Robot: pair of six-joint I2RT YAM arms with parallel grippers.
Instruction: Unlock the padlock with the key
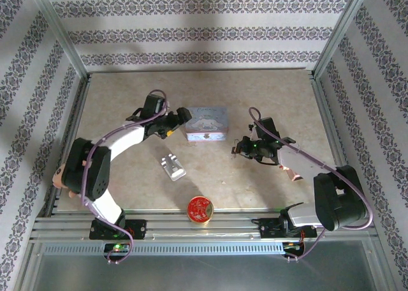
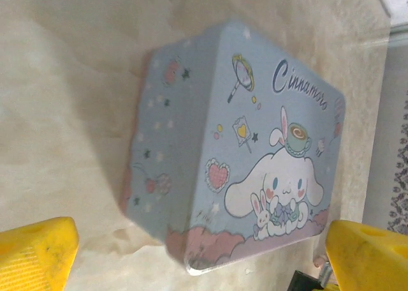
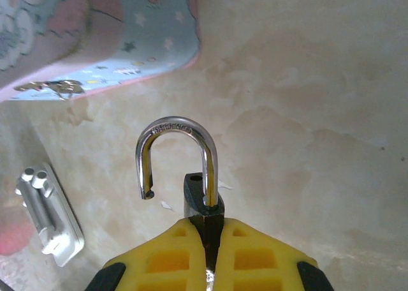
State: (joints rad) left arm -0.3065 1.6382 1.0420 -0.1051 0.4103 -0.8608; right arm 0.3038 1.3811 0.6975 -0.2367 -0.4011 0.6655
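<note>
Yellow right pincer [image 3: 210, 232] clamps padlock [image 3: 195, 195]; wrist view shows shackle [image 3: 175, 126] open.

My right tool [image 3: 211, 235] is bright yellow at its tips. The padlock [image 3: 196, 198] is blackish, with a shiny silver shackle. The tin box [image 2: 191, 131] is pastel blue, edged pink and printed with a white long-eared cartoon figure, stars and hearts. The counter [image 3: 306, 112] is mottled beige. The round tin [image 1: 199, 209] is red and gold.
</note>
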